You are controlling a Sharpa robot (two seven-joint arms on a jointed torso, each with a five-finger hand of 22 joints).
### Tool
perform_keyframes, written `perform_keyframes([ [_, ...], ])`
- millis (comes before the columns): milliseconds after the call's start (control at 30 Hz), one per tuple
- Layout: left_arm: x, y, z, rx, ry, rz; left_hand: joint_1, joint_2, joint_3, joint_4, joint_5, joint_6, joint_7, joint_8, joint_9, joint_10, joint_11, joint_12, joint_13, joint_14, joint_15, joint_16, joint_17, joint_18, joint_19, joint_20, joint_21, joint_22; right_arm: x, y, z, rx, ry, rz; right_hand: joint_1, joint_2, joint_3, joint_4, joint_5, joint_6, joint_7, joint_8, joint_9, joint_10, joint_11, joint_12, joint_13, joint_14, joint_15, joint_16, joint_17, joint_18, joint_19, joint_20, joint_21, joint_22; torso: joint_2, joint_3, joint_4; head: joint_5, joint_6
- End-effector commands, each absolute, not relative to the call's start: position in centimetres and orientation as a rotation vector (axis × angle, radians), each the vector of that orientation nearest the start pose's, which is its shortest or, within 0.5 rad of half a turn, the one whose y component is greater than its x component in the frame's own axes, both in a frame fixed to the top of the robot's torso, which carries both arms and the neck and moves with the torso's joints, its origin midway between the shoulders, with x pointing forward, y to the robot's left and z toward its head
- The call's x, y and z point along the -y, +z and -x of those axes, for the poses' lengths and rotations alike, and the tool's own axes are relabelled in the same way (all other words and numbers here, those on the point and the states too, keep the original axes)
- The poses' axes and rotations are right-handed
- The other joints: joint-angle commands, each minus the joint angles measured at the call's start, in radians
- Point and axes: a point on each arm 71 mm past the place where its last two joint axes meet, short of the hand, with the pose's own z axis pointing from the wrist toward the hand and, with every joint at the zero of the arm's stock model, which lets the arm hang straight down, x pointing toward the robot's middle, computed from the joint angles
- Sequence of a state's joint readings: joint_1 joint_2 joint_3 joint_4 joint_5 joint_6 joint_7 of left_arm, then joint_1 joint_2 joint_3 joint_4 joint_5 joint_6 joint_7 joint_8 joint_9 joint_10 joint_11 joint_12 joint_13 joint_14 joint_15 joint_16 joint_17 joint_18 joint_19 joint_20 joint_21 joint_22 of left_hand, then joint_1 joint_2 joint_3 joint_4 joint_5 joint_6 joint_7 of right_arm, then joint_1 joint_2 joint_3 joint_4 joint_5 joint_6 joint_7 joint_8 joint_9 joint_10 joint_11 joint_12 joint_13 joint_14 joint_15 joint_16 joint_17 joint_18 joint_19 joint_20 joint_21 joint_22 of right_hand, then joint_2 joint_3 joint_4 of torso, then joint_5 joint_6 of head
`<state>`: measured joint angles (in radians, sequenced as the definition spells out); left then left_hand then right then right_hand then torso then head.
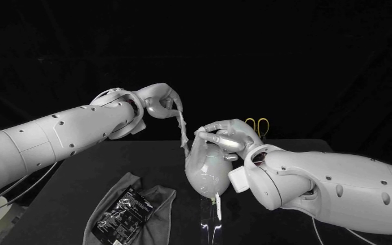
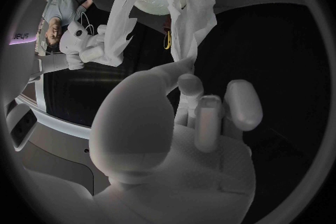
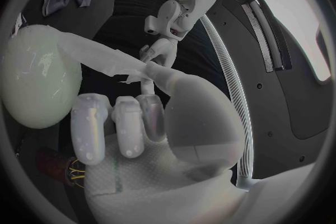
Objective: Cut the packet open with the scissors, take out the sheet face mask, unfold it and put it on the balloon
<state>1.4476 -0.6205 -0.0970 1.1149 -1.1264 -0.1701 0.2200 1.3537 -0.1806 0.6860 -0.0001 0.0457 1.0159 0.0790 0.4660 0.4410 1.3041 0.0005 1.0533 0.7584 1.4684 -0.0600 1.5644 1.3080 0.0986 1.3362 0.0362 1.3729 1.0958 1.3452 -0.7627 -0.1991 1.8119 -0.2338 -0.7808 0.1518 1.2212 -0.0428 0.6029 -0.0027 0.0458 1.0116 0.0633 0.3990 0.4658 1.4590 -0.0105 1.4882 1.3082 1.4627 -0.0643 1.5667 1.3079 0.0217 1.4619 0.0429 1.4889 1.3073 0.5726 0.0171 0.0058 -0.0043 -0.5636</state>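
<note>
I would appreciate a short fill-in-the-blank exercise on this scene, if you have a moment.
1. The white sheet face mask is held by ____ silver hands: the left hand and the right hand.
2. The pale rounded balloon sits nearest the ____ hand.
3. The black printed packet lies on a ____ cloth.
4. The scissors beyond the balloon have ____ handles.
Missing words: both; right; grey; yellow.

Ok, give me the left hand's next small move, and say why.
Probably lower the left hand toward the balloon, easing the mask down onto it. The mask runs from the left hand's pinch down to the balloon's side, then up to the right hand, which pinches it at the balloon. In the right wrist view much of the balloon is bare.
</note>
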Motion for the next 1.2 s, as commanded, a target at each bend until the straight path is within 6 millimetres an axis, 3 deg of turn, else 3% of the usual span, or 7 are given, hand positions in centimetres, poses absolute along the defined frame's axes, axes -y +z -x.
perform_keyframes([
  [33,-19.6,-8.3,-57.8,-1.535,-0.89,-0.088,-0.005,0.009,0.003,-0.001,0.003,0.002,0.005,0.004,0.027,0.003,-0.002,-0.004,0.003,0.101,-0.002,0.005,0.258,-0.006,0.001,0.001,0.002,-0.002,11.1,-15.6,-42.7,-1.627,1.299,-0.89,0.006,0.006,0.004,0.004,0.003,0.009,0.0,0.027,0.105,0.081,-0.001,0.005,0.212,0.108,-0.005,0.004,0.263,-0.003,0.065,-0.001,0.005,0.238,-0.002,-0.0003,0.001,0.003,0.004],
  [400,-20.5,-7.7,-57.7,-1.515,-0.892,-0.072,-0.005,0.009,0.003,-0.001,0.003,0.002,0.005,0.004,0.027,0.004,-0.001,-0.003,0.004,0.101,-0.001,0.005,0.258,-0.006,0.002,0.001,0.003,0.0,9.1,-15.2,-41.4,-1.668,1.358,-0.866,0.006,0.007,0.004,0.005,0.003,0.008,0.0,0.027,0.105,0.08,-0.001,0.002,0.21,0.108,-0.005,0.004,0.263,-0.003,0.066,-0.001,0.007,0.239,0.0,-0.0039,0.0022,0.005,0.029],
  [533,-20.6,-7.7,-57.6,-1.515,-0.891,-0.077,-0.005,0.009,0.003,-0.001,0.003,0.002,0.005,0.004,0.027,0.004,-0.001,-0.003,0.004,0.101,-0.001,0.005,0.258,-0.006,0.002,0.001,0.003,0.0,8.4,-15.0,-41.2,-1.671,1.374,-0.86,0.005,0.007,0.002,0.007,0.003,0.008,0.001,0.027,0.105,0.081,0.0,0.004,0.211,0.108,-0.005,0.004,0.263,-0.003,0.067,-0.001,0.008,0.239,-0.002,-0.0073,0.0067,0.004,0.035],
  [733,-20.9,-7.7,-57.6,-1.512,-0.884,-0.076,-0.005,0.009,0.003,-0.001,0.003,0.002,0.005,0.004,0.027,0.004,-0.001,-0.003,0.004,0.101,-0.001,0.005,0.258,-0.006,0.002,0.001,0.003,0.0,7.8,-14.9,-41.0,-1.676,1.39,-0.853,0.004,0.007,0.002,0.008,0.003,0.007,0.001,0.026,0.105,0.08,0.0,0.003,0.211,0.108,-0.005,0.004,0.263,-0.004,0.067,-0.001,0.008,0.239,-0.001,-0.0073,0.0046,0.006,0.044],
  [967,-21.4,-7.7,-57.8,-1.51,-0.866,-0.066,-0.006,0.008,0.004,-0.002,0.003,0.002,0.005,0.005,0.027,0.004,-0.001,-0.003,0.003,0.101,-0.001,0.005,0.259,-0.005,0.001,0.001,0.002,-0.002,9.2,-14.8,-41.0,-1.657,1.375,-0.858,0.006,0.008,0.002,0.008,0.003,0.006,0.001,0.026,0.105,0.08,0.0,0.003,0.211,0.108,-0.005,0.004,0.263,-0.004,0.067,-0.001,0.009,0.239,0.001,-0.0052,0.0031,0.002,0.039],
  [1200,-22.1,-7.7,-57.5,-1.511,-0.871,-0.028,-0.007,0.008,0.005,-0.002,0.003,0.002,0.005,0.005,0.027,0.005,-0.001,-0.002,0.005,0.101,-0.001,0.005,0.257,-0.005,0.0,0.001,0.002,-0.004,13.2,-14.7,-42.0,-1.612,1.307,-0.871,0.011,0.008,0.003,0.005,0.003,0.004,0.001,0.025,0.105,0.081,0.0,0.004,0.211,0.108,-0.005,0.004,0.263,-0.004,0.069,-0.001,0.011,0.24,-0.001,-0.0034,0.001,0.0,0.017],
])
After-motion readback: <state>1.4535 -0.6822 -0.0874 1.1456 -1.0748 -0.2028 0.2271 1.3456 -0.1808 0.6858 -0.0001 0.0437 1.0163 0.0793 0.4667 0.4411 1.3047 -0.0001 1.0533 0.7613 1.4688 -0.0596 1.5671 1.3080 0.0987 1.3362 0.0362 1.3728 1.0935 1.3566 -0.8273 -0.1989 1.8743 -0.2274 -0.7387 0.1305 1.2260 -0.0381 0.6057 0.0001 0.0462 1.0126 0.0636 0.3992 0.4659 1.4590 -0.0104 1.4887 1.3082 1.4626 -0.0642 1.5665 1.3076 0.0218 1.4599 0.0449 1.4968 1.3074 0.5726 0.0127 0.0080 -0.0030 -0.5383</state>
